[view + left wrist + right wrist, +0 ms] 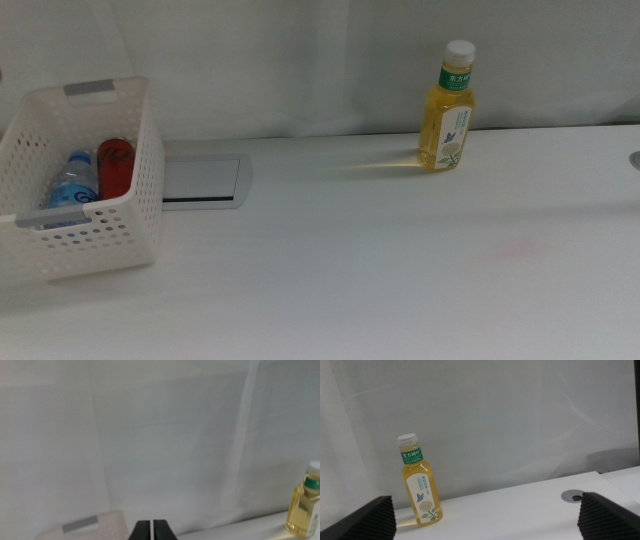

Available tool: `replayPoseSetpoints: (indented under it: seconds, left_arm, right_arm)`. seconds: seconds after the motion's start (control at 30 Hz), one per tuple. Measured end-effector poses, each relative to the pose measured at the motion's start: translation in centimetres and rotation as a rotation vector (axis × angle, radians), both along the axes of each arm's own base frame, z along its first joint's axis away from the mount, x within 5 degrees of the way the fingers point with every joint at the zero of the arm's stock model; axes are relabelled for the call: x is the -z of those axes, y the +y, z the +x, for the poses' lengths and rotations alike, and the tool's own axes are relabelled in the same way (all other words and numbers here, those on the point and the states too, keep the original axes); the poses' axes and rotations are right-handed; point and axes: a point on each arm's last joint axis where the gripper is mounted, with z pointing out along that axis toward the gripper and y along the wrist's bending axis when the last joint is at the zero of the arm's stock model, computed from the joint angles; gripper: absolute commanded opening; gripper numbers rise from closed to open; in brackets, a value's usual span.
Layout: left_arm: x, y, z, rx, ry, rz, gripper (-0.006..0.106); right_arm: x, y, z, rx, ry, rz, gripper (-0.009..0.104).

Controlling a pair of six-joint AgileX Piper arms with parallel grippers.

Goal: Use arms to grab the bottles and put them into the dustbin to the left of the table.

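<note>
Yellow-drink bottle (447, 107) upright near surface (380, 260) far edge, still to bin. Water bottle (72, 185) and red can (114, 166) already in dustbin (100, 230) at left edge. Left tool (151, 530) clenched, empty; right tool (485, 515) released wide, facing bottle.
</note>
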Motion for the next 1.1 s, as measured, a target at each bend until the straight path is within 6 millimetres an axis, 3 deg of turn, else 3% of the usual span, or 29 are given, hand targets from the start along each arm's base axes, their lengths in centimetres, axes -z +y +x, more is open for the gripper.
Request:
replayPoseSetpoints:
  seconds: [0.3, 0.5, 0.63, 0.83, 0.97, 1.1]
  left_arm:
    - [6.8, 0.2, -4.4, -0.002, 0.062, 0.004, -0.003]
    - [10.6, 0.2, -5.0, 0.006, 0.148, 0.005, -0.003]
    - [11.1, -0.4, -5.0, 0.055, 0.154, 0.017, -0.002]
    - [11.0, -1.2, -5.1, 0.133, 0.134, 0.047, 0.011]
    - [11.0, -1.3, -5.2, 0.147, 0.13, 0.061, 0.016]
    - [11.0, -1.4, -5.2, 0.15, 0.128, 0.062, 0.016]
  right_arm:
    - [0.0, 0.0, 0.0, 0.0, 0.0, 0.0, 0.099]
    - [0.0, 0.0, 0.0, 0.0, -0.003, 0.0, 0.099]
    - [-0.2, 0.0, 0.0, 0.0, -0.02, 0.031, 0.098]
    - [-0.7, 0.1, 0.0, -0.014, 0.01, 0.124, 0.088]
    - [-3.5, 0.3, -0.1, -0.033, 0.025, 0.11, 0.086]
    - [-7.4, 0.5, -0.4, -0.059, 0.049, -0.025, 0.086]
